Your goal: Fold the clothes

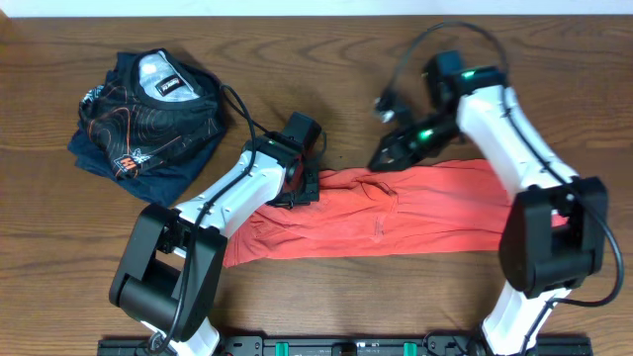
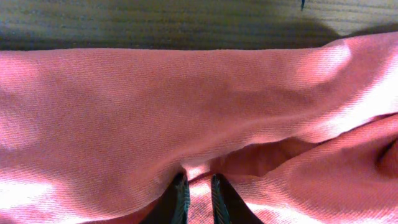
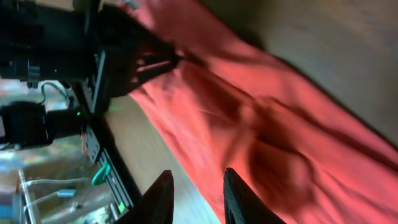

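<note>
On the table (image 1: 59, 247), the red T-shirt (image 1: 396, 213) lies bunched lengthwise.

Just a dark brown wood-grain table (image 1: 326, 40), grain running left to right. Thin pale strip (image 1: 297, 5) along the top edge of the overhead view, can't tell if it's wall or floor. Light looks soft.

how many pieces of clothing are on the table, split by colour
coral-red cotton T-shirt, spread out between the arms: 1
dark navy garment with orange contour-line print, bunched at the far left: 1
total: 2
</note>
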